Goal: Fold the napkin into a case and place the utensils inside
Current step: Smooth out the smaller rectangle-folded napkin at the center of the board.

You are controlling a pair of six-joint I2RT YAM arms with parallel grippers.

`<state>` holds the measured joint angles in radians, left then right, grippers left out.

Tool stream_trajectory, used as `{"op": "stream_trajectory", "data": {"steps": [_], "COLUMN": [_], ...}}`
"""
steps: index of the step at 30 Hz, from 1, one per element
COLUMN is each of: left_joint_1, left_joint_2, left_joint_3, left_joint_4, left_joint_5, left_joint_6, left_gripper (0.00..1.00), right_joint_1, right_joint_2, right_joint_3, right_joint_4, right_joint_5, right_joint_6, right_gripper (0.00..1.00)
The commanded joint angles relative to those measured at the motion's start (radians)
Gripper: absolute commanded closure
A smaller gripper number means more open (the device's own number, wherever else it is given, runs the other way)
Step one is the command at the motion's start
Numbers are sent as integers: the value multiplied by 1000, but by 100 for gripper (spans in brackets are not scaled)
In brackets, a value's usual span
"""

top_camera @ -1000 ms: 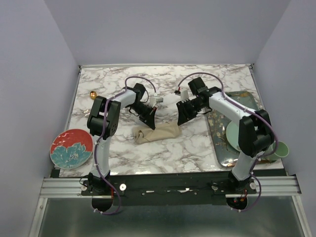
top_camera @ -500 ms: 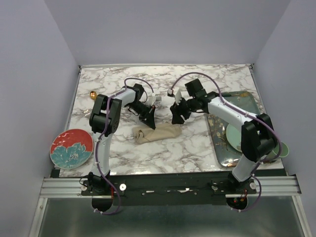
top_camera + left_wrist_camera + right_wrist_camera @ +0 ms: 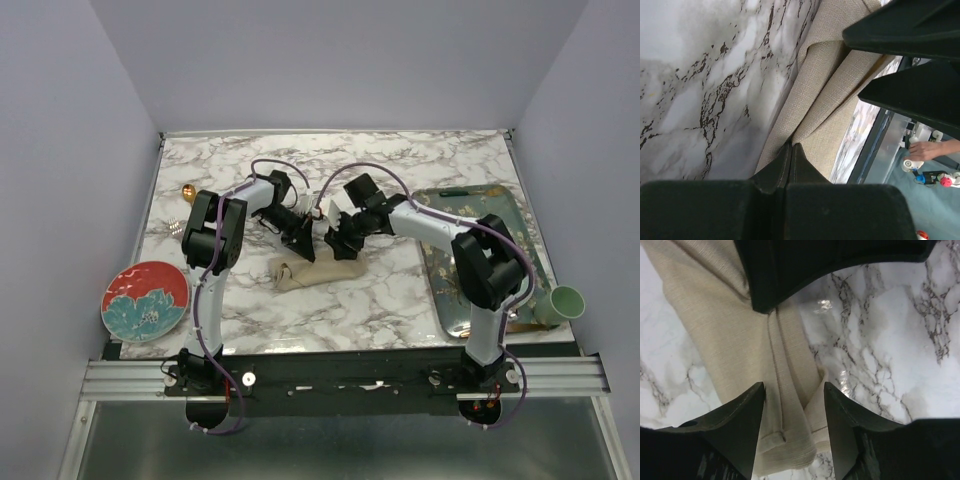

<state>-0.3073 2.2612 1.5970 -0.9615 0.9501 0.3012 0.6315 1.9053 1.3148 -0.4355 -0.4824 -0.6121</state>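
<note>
Left gripper [image 3: 790, 152] has its jaws together, tips at a fold of the napkin [image 3: 832, 95]. Right gripper [image 3: 792, 412] hangs with jaws apart, straddling the cloth's other end. The napkin lies as a narrow oblong mid-bench [image 3: 400, 290]. The folding looks nearly finished. Next, a jaw layer must be lifted for the gold spoon [image 3: 187, 190].

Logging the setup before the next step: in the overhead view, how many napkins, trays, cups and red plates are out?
Napkin: 1
Tray: 1
Cup: 1
Red plate: 1
Total: 4
</note>
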Motion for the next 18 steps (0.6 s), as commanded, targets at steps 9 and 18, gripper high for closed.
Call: {"op": "stream_trajectory", "data": {"steps": [9,18], "left_joint_1": [7,36], "left_joint_2": [5,-25], "left_joint_3": [-97,-135], "left_joint_4": [37,38], "left_joint_5": [-31,-10], "left_joint_6": [26,13], "left_gripper": [100,100], "right_joint_1": [73,86], "right_joint_2": [87,129], "right_joint_3": [107,101], "right_joint_4": [-144,-220], "right_joint_5": [77,163], "right_joint_6": [-77,-95], "right_gripper": [58,72]}}
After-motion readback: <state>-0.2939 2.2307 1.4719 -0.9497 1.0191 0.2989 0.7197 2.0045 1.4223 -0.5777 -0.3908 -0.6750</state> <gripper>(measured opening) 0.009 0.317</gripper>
